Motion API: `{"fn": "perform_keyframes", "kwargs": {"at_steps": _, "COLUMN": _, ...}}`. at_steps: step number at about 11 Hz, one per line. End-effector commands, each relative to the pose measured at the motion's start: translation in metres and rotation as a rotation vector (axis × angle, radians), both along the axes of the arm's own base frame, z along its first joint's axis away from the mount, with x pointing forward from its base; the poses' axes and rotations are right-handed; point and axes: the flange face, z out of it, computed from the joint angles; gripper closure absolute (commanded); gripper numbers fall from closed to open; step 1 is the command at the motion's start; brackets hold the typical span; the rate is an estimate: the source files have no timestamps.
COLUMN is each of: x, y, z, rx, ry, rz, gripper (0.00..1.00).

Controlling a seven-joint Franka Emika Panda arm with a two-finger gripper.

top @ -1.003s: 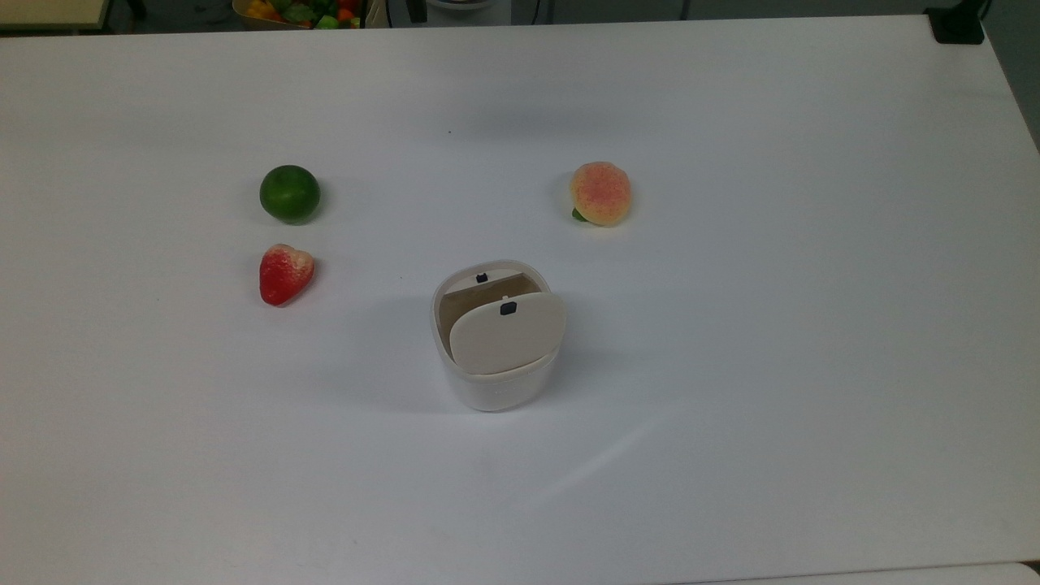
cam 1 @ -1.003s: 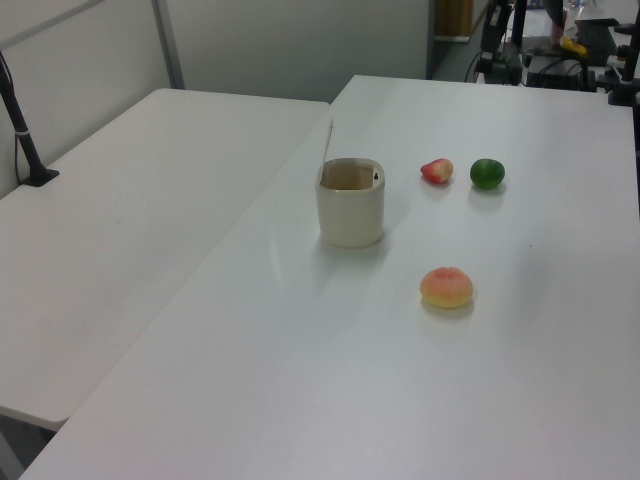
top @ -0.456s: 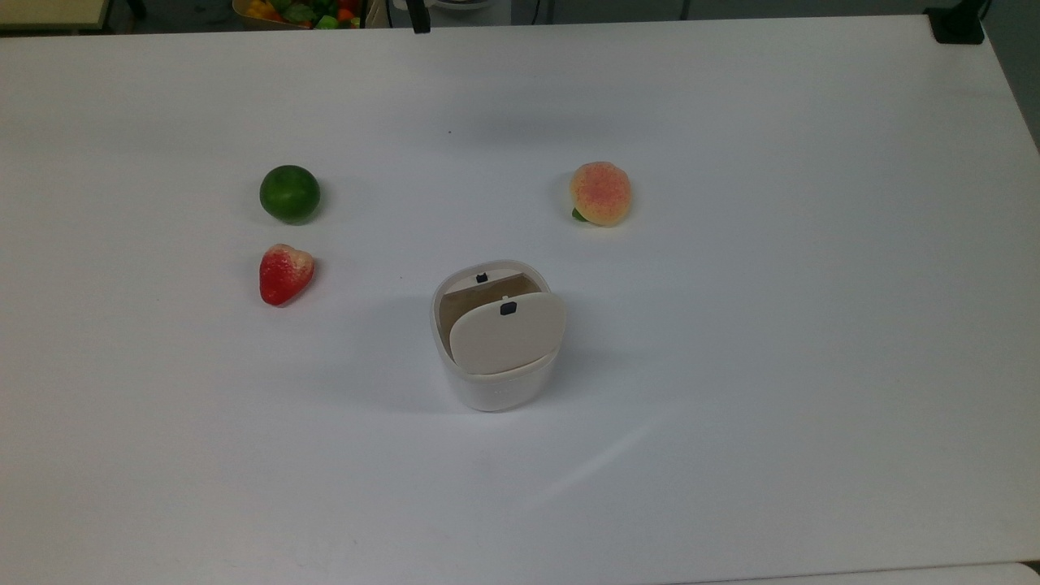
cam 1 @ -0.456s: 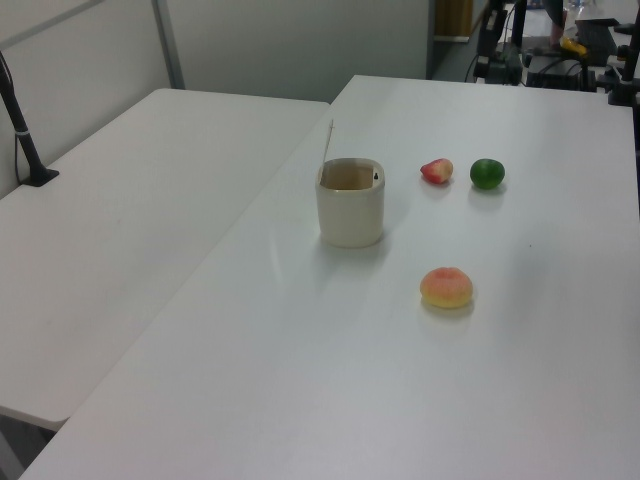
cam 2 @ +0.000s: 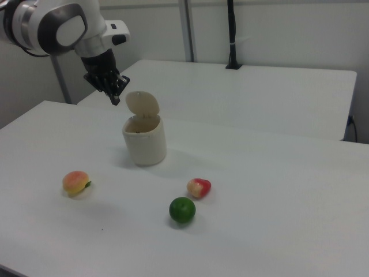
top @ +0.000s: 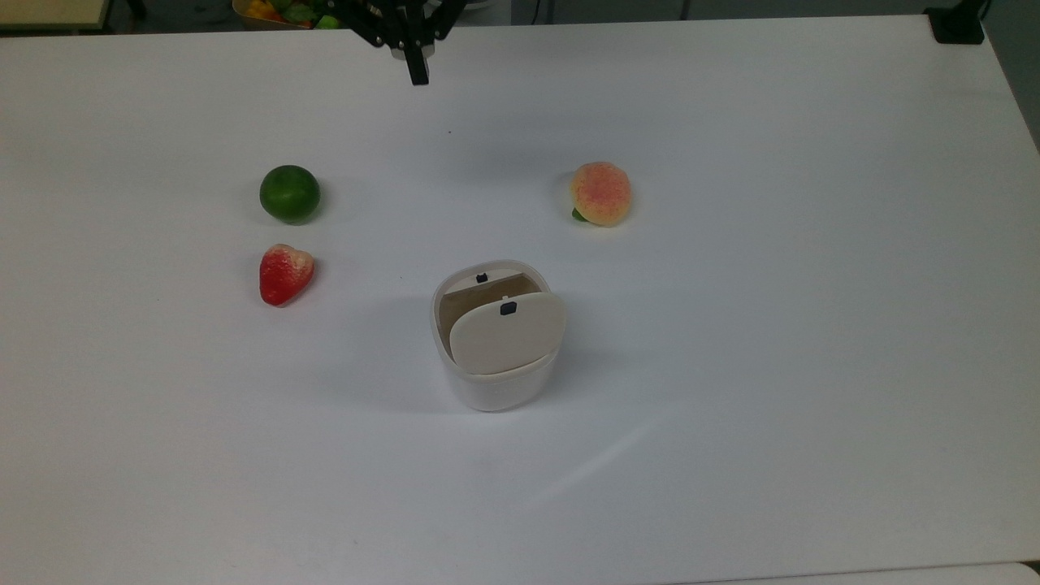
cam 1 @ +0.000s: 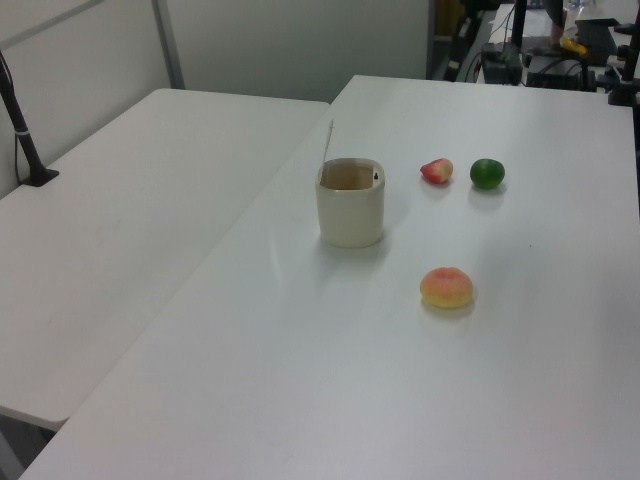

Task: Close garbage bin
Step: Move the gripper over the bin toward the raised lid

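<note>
While the fruits and the bin lie just where they did a second ago, the gripper (top: 418,75) has come into the top view at the upper edge, left of centre, its dark fingers pressed together with nothing between them. In the right view the gripper (cam 2: 114,97) hangs in the upper left of the frame, above and to the left of the raised lid (cam 2: 142,104). Going left to right across the top view: a green lime (top: 289,193) with a strawberry (top: 284,273) just below it in the left half, the garbage bin (top: 496,382) at the middle of the table (top: 812,325), and a peach (top: 600,192) up to its right. The bin's beige lid (top: 507,333) stands open; nothing can be made out inside
</note>
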Motion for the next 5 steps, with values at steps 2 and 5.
{"fn": "perform_keyframes", "kwargs": {"at_steps": 2, "x": 0.028, "y": 0.012, "z": -0.006, "rx": 0.039, "ry": -0.099, "rz": -0.005, "gripper": 1.0}}
{"fn": "perform_keyframes", "kwargs": {"at_steps": 5, "x": 0.056, "y": 0.018, "z": -0.002, "rx": 0.076, "ry": -0.152, "rz": -0.11, "gripper": 1.0}}
